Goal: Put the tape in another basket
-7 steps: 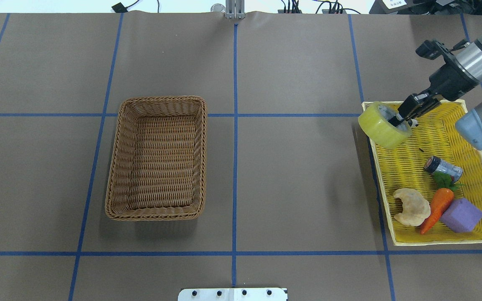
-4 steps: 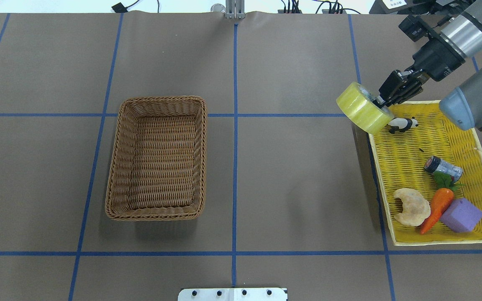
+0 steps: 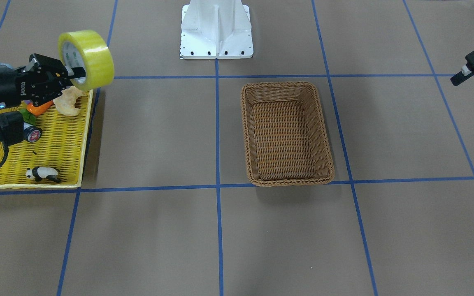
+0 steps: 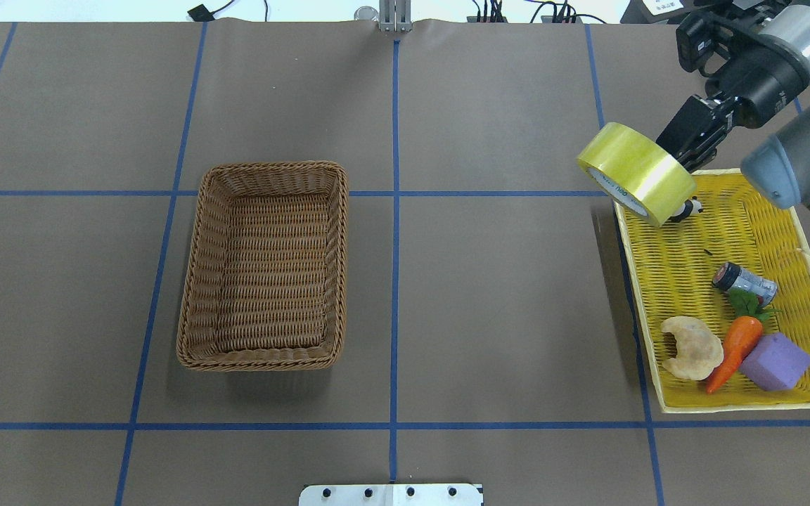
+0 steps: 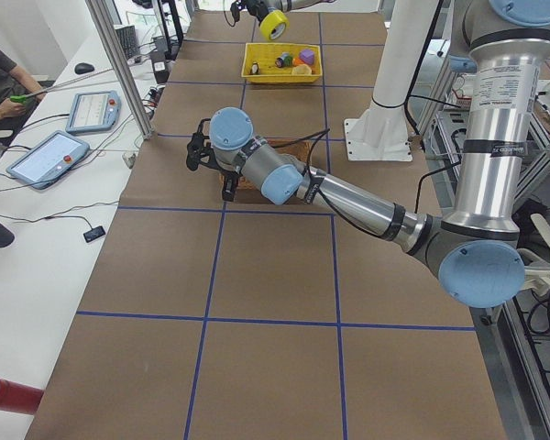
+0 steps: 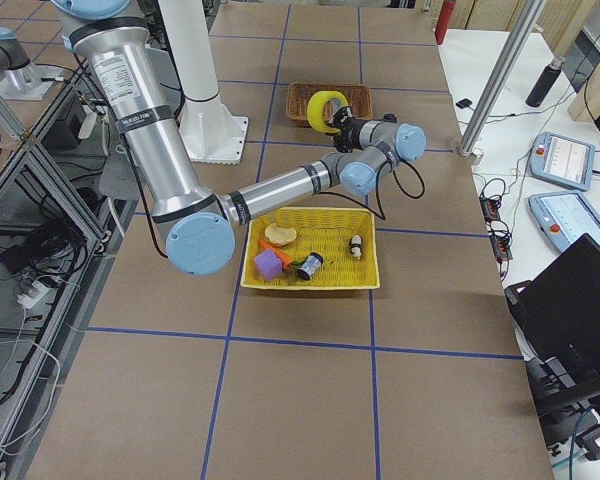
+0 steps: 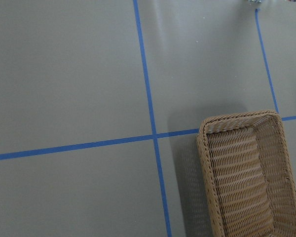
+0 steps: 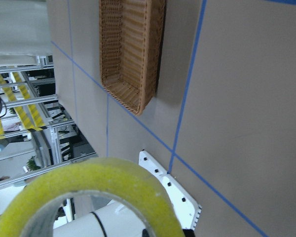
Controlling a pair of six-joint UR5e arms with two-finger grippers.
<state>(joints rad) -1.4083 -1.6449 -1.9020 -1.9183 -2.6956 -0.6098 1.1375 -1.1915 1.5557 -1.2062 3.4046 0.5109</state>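
The brown basket point(image 4: 273, 169) has nothing in it. The yellow tray point(image 4: 676, 277) is far off on the robot's right side. The tape point(image 4: 640, 172) is up in the air over the tray's edge, so the picking up is done. Carrying it across and dropping it in the basket are left. The right gripper point(image 3: 75, 75) pinches the tape's wall. The left gripper point(image 3: 472, 85) has its fingers spread, holding nothing.
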